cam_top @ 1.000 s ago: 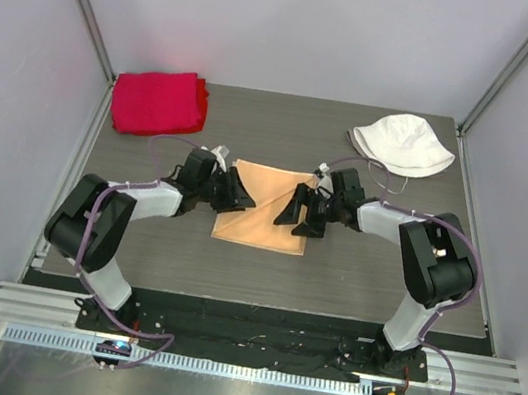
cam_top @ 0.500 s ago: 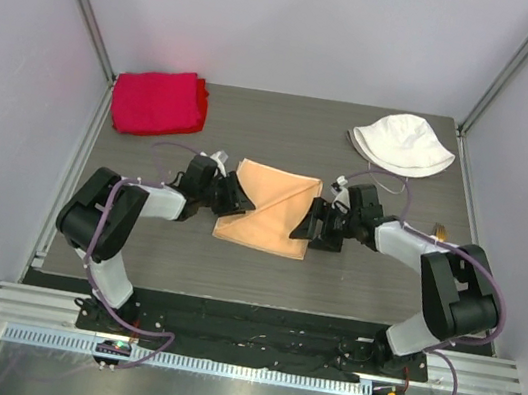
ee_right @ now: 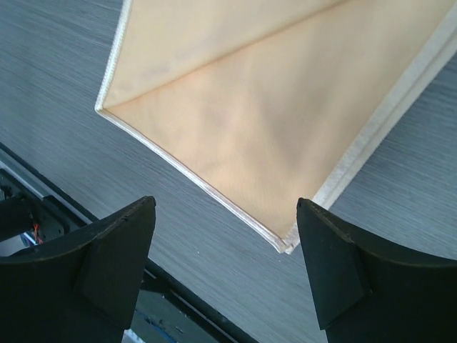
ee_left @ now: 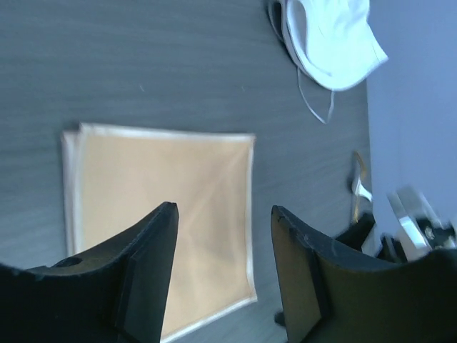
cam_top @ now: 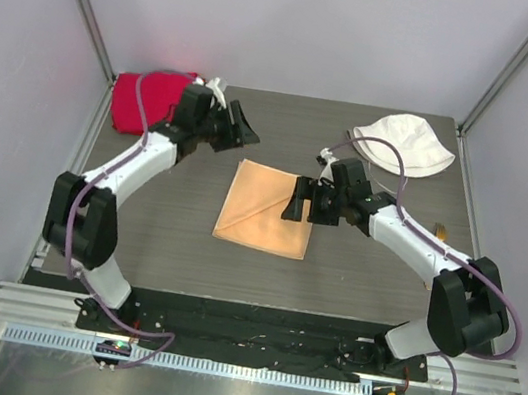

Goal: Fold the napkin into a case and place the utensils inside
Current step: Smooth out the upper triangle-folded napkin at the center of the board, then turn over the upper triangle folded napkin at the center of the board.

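The peach-tan satin napkin (cam_top: 265, 208) lies flat on the table's middle, folded to a rough square with a diagonal crease. It also shows in the left wrist view (ee_left: 143, 179) and the right wrist view (ee_right: 271, 93). My left gripper (cam_top: 244, 125) is open and empty, raised above the table behind the napkin, near the red cloth; its jaws frame the napkin from above (ee_left: 223, 211). My right gripper (cam_top: 303, 207) is open and empty, just over the napkin's right edge (ee_right: 225, 202). A small utensil piece (cam_top: 438, 230) lies at the table's right edge (ee_left: 359, 187).
A thick red cloth (cam_top: 148, 102) lies at the back left, close under my left arm. A white bucket hat (cam_top: 403, 143) sits at the back right (ee_left: 332, 39). The table's dark front edge (ee_right: 178, 300) lies below the napkin's near corner.
Both grippers were at the napkin's left and right sides. The left arm has lifted and swung back left toward the red cloth. The right gripper has risen a little. The napkin now lies flat and free.
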